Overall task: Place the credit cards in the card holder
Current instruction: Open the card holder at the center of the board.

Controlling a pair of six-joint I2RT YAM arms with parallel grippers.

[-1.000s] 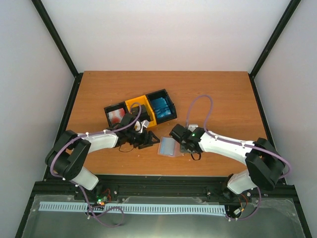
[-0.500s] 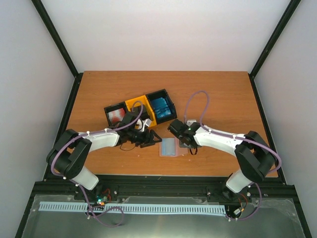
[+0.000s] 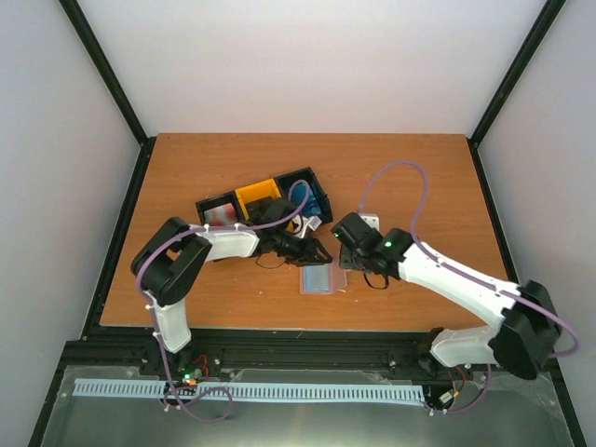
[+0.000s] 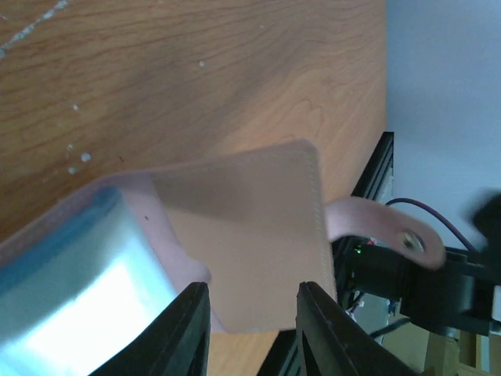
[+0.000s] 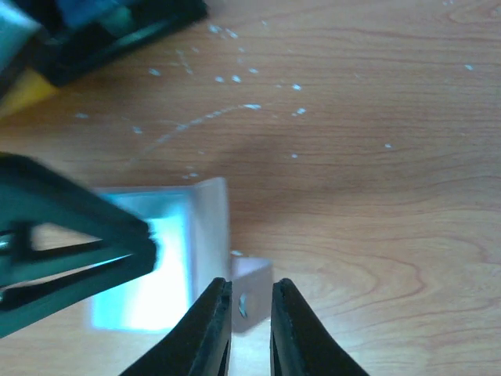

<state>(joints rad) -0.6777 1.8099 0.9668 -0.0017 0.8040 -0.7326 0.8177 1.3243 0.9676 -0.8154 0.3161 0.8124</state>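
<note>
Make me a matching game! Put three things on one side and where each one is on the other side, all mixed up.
Things:
1. card holder
2. yellow bin
3. red-and-white cards

Places:
A. inside the black bin at the left end of the row
B. lying on the table, in front of the bins
C. in the middle of the row of three bins

Pairs: 1-B, 2-C, 3-A.

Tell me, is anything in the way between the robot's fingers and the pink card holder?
Nothing visible is. The left fingers straddle an edge of the card holder flap, and its snap tab sits in the gap between the right fingers.
</note>
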